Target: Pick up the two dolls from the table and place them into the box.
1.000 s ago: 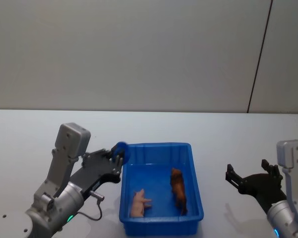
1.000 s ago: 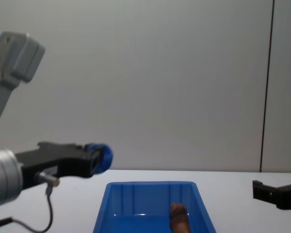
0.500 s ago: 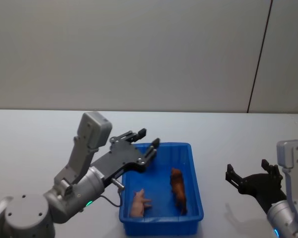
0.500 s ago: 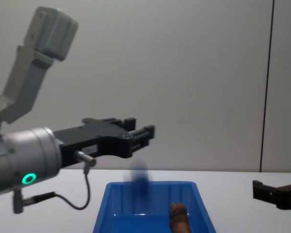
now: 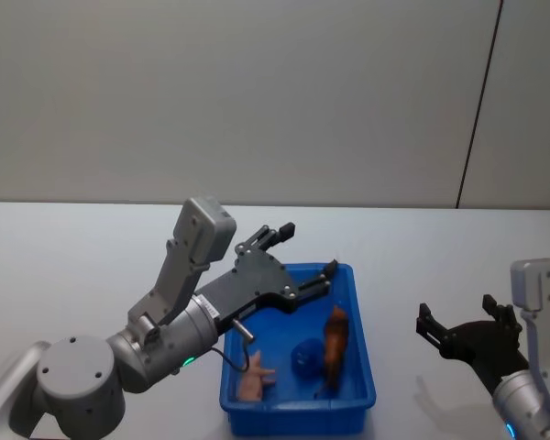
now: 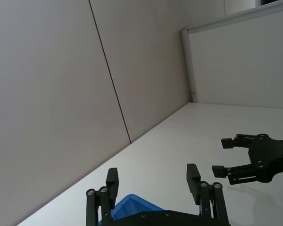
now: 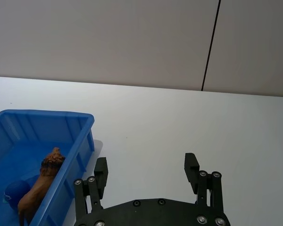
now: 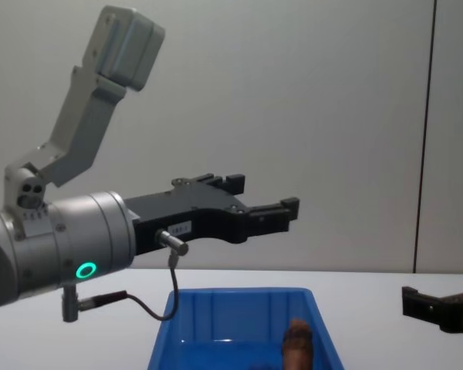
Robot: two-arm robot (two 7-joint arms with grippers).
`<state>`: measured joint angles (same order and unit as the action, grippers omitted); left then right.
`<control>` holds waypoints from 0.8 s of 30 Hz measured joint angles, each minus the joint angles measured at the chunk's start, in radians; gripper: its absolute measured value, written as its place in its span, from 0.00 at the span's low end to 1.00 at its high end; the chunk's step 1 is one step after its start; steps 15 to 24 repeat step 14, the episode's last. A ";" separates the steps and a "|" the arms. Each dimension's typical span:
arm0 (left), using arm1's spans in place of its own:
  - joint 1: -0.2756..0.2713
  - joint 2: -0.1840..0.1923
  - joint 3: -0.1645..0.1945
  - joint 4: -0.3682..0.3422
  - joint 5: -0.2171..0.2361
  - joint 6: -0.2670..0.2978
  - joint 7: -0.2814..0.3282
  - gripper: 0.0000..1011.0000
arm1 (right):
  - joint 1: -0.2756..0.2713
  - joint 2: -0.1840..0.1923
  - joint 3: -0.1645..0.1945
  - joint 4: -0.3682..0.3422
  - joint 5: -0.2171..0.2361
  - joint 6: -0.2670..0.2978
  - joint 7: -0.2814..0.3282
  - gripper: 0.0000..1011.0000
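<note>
Inside box (image 5: 359, 383), blue ball (image 5: 305, 357) beside dolls (image 5: 335, 337).

blue plastic rectangular box (image 5: 357, 390) on white bench (image 5: 73, 266) | shaggy red-brown doll (image 5: 335, 341) inside, R side | pale pink doll (image 5: 254, 375) inside, near L corner

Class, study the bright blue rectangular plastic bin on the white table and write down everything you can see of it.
The bright blue rectangular plastic bin looks like glossy moulded plastic with a thick rim and sloping walls. It sits flat and upright on the white tabletop, open at the top. Inside are a shaggy reddish-brown toy animal standing by its right wall, a pale pink toy animal near the front left, and a small dark blue round object between them. The open left gripper hangs above its far left corner, not touching it.
</note>
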<state>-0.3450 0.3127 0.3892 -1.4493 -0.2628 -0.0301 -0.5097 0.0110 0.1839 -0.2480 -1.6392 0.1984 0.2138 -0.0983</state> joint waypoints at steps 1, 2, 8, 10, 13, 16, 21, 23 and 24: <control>-0.004 -0.003 0.001 0.004 0.001 -0.002 -0.006 0.90 | 0.000 0.000 0.000 0.000 0.000 0.000 0.000 0.99; -0.006 -0.004 0.001 0.006 0.002 -0.002 -0.008 0.92 | 0.000 0.000 0.000 0.000 0.000 0.000 0.000 0.99; -0.016 -0.012 0.004 0.018 0.005 -0.007 -0.024 0.99 | 0.000 0.000 0.000 0.000 0.000 0.000 0.000 0.99; -0.018 -0.014 0.004 0.020 0.006 -0.008 -0.026 0.99 | 0.000 0.000 0.000 0.000 0.000 0.000 0.000 0.99; -0.022 -0.016 0.005 0.024 0.007 -0.009 -0.031 0.99 | 0.000 0.000 0.000 0.000 0.000 0.000 0.000 0.99; -0.022 -0.016 0.005 0.025 0.008 -0.010 -0.032 0.99 | 0.000 0.000 0.000 0.000 0.000 0.000 0.000 0.99; -0.022 -0.016 0.005 0.025 0.008 -0.010 -0.032 0.99 | 0.000 0.000 0.000 0.000 0.000 0.000 0.000 0.99; -0.022 -0.016 0.005 0.025 0.008 -0.010 -0.032 0.99 | 0.000 0.000 0.000 0.000 0.000 0.000 0.000 0.99; -0.022 -0.016 0.005 0.025 0.008 -0.010 -0.032 0.99 | 0.000 0.000 0.000 0.000 0.000 0.000 0.000 0.99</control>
